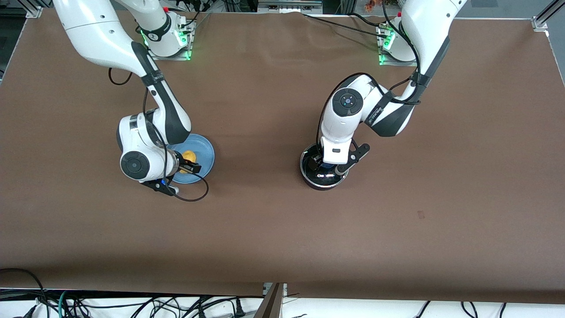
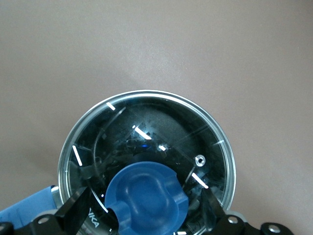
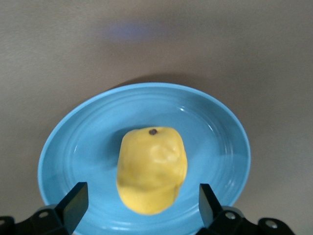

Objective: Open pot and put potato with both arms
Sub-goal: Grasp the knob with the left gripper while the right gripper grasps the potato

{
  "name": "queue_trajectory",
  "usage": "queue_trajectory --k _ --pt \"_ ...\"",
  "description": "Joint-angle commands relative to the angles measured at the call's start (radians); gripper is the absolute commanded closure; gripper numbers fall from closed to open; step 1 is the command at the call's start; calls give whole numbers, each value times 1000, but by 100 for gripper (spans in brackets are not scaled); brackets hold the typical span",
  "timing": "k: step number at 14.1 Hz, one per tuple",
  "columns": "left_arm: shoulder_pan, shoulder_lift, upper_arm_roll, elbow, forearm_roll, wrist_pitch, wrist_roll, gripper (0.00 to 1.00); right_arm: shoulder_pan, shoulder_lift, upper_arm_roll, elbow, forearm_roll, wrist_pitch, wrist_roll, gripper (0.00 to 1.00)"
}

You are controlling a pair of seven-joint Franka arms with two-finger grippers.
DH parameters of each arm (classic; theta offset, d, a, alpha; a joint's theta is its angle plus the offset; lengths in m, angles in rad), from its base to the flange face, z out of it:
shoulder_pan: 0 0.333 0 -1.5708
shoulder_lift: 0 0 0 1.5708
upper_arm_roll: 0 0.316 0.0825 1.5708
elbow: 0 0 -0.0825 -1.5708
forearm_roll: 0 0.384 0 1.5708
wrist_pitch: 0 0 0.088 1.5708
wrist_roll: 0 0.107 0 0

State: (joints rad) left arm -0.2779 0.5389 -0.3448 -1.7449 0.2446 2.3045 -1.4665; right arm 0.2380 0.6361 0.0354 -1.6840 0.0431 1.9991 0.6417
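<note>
The pot [image 1: 324, 180] stands on the table toward the left arm's end, with its glass lid [image 2: 146, 142] on. My left gripper [image 1: 327, 165] is over the lid. In the left wrist view my left gripper [image 2: 144, 209] is open, with its fingers [image 2: 77, 211] on either side of the blue knob [image 2: 146, 196] and not touching it. The blue handle [image 2: 27, 210] shows at the edge. The potato [image 1: 189, 155] lies on a blue plate [image 1: 207, 152]. My right gripper [image 3: 142, 201] is open, low over the plate, with its fingers [image 3: 74, 201] astride the potato [image 3: 152, 169] and apart from it.
The blue plate [image 3: 215, 142] sits on the brown table cover [image 1: 265, 221] toward the right arm's end. A black cable [image 1: 198, 190] loops from the right wrist through the air back to the gripper. The arm bases stand at the table's back edge.
</note>
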Motion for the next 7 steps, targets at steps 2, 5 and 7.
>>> queue_trajectory --k 2,5,7 --pt "-6 15 3 13 53 6 -41 0 4 -3 0 -29 -11 39 36 0" --pt "-6 16 4 13 53 6 -43 0 4 -1 0 -37 -12 47 36 0" --pt "-6 16 3 13 53 7 -43 2 4 -3 0 -52 -12 66 35 0"
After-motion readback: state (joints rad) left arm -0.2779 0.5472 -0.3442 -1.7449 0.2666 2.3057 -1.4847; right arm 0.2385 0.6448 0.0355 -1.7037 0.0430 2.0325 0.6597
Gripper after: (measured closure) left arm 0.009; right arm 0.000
